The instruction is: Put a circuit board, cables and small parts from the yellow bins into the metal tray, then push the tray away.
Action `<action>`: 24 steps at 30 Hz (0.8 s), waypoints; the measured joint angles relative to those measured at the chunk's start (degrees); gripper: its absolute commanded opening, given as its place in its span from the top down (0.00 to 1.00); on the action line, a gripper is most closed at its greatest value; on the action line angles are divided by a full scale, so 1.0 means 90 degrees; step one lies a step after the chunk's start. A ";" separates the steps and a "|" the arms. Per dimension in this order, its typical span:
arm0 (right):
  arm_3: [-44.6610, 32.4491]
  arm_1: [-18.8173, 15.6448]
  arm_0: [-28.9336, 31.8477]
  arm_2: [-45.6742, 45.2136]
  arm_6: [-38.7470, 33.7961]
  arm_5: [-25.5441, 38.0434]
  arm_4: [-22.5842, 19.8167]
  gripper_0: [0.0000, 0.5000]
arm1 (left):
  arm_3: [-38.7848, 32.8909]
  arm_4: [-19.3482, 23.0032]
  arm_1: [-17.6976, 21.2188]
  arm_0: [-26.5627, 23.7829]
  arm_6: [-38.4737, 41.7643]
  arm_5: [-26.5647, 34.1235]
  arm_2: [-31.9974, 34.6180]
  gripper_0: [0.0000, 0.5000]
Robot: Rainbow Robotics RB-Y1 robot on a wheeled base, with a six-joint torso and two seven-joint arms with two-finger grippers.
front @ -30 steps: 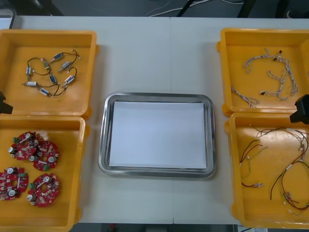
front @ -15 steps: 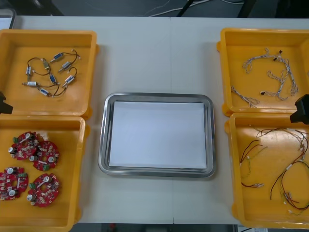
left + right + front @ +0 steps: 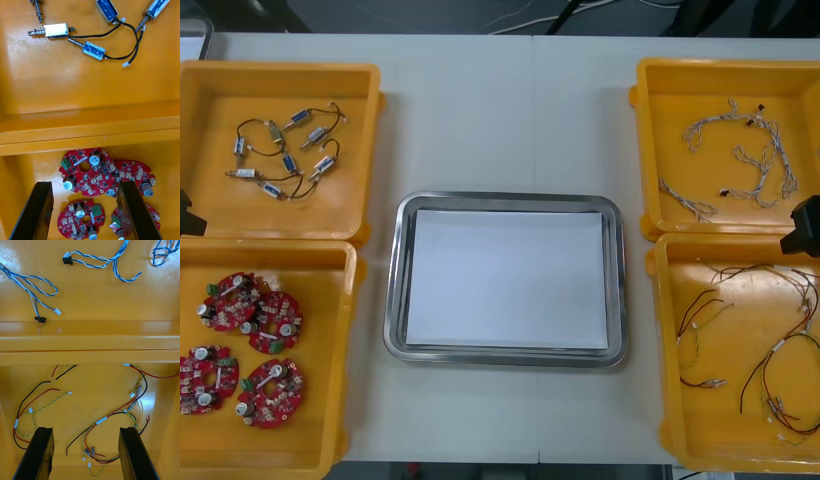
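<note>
- Left gripper (image 3: 84,185) hangs spread over circuit boards (image 3: 88,172); small metal parts (image 3: 93,50) lie beyond the bin wall (image 3: 90,127).
- Right gripper (image 3: 85,431) hangs spread over red and black cables (image 3: 101,421); the metal tray (image 3: 392,300) sits between the yellow bins (image 3: 280,68).

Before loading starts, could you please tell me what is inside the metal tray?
Only a flat white lining lies inside the shiny rectangular metal tray, with no board, cable or part on it. The tray's floor beneath that lining is covered.
</note>
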 measured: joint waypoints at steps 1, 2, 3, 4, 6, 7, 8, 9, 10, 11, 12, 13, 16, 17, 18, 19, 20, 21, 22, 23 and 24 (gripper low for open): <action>0.0000 0.0000 0.0000 0.0000 0.0000 0.0000 0.0000 0.00 | 0.0000 0.0000 0.0000 0.0000 0.0000 0.0000 0.0000 0.00; 0.0000 0.0000 0.0000 0.0000 0.0000 0.0000 0.0000 0.00 | 0.0000 0.0000 0.0000 0.0000 0.0000 0.0000 0.0000 0.00; 0.0000 0.0000 0.0000 0.0000 0.0000 0.0000 0.0000 0.00 | 0.0000 0.0000 0.0000 0.0000 0.0000 0.0000 0.0000 0.00; 0.0000 0.0000 0.0000 0.0000 0.0000 0.0000 0.0000 0.00 | 0.0000 0.0000 0.0000 0.0000 0.0000 0.0000 0.0000 0.00; 0.0000 0.0000 0.0000 0.0000 0.0000 0.0000 0.0000 0.00 | 0.0000 0.0000 0.0000 0.0000 0.0000 0.0000 0.0000 0.00; 0.0000 0.0000 0.0000 0.0000 0.0000 0.0000 0.0000 0.00 | 0.0000 0.0000 0.0000 0.0000 0.0000 0.0000 0.0000 0.00; 0.0000 0.0000 0.0000 0.0000 0.0000 0.0000 0.0000 0.00 | 0.0000 0.0000 0.0000 0.0000 0.0000 0.0000 0.0000 0.00; 0.0000 0.0000 0.0000 0.0000 0.0000 0.0000 0.0000 0.00 | 0.0000 0.0000 0.0000 0.0000 0.0000 0.0000 0.0000 0.00; 0.0000 0.0000 0.0000 0.0000 0.0000 0.0000 0.0000 0.00 | 0.0000 0.0000 0.0000 0.0000 0.0000 0.0000 0.0000 0.00; 0.0000 0.0000 0.0000 0.0000 0.0000 0.0000 0.0000 0.00 | 0.0000 0.0000 0.0000 0.0000 0.0000 0.0000 0.0000 0.00; 0.0000 0.0000 0.0000 0.0000 0.0000 0.0000 0.0000 0.00 | 0.0000 0.0000 0.0000 0.0000 0.0000 0.0000 0.0000 0.00; 0.0000 0.0000 0.0000 0.0000 0.0000 0.0000 0.0000 0.00 | 0.0000 0.0000 0.0000 0.0000 0.0000 0.0000 0.0000 0.00; 0.0000 0.0000 0.0000 0.0000 0.0000 0.0000 0.0000 0.00 | 0.0000 0.0000 0.0000 0.0000 0.0000 0.0000 0.0000 0.00; 0.0000 0.0000 0.0000 0.0000 0.0000 0.0000 0.0000 0.00 | 0.0000 0.0000 0.0000 0.0000 0.0000 0.0000 0.0000 0.00; 0.0000 0.0000 0.0000 0.0000 0.0000 0.0000 0.0000 0.00 | 0.0000 0.0000 0.0000 0.0000 0.0000 0.0000 0.0000 0.00; 0.0000 0.0000 0.0000 0.0000 0.0000 0.0000 0.0000 0.00 | 0.0000 0.0000 0.0000 0.0000 0.0000 0.0000 0.0000 0.00; 0.0000 0.0000 0.0000 0.0000 0.0000 0.0000 0.0000 0.00 | 0.0000 0.0000 0.0000 0.0000 0.0000 0.0000 0.0000 0.00; 0.0000 0.0000 0.0000 0.0000 0.0000 0.0000 0.0000 0.00 | 0.0000 0.0000 0.0000 0.0000 0.0000 0.0000 0.0000 0.00; 0.0000 0.0000 0.0000 0.0000 0.0000 0.0000 0.0000 0.00 | 0.0000 0.0000 0.0000 0.0000 0.0000 0.0000 0.0000 0.00; 0.0000 0.0000 0.0000 0.0000 0.0000 0.0000 0.0000 0.00 | 0.0000 0.0000 0.0000 0.0000 0.0000 0.0000 0.0000 0.00; 0.0000 0.0000 0.0000 0.0000 0.0000 0.0000 0.0000 0.00 | 0.0000 0.0000 0.0000 0.0000 0.0000 0.0000 0.0000 0.00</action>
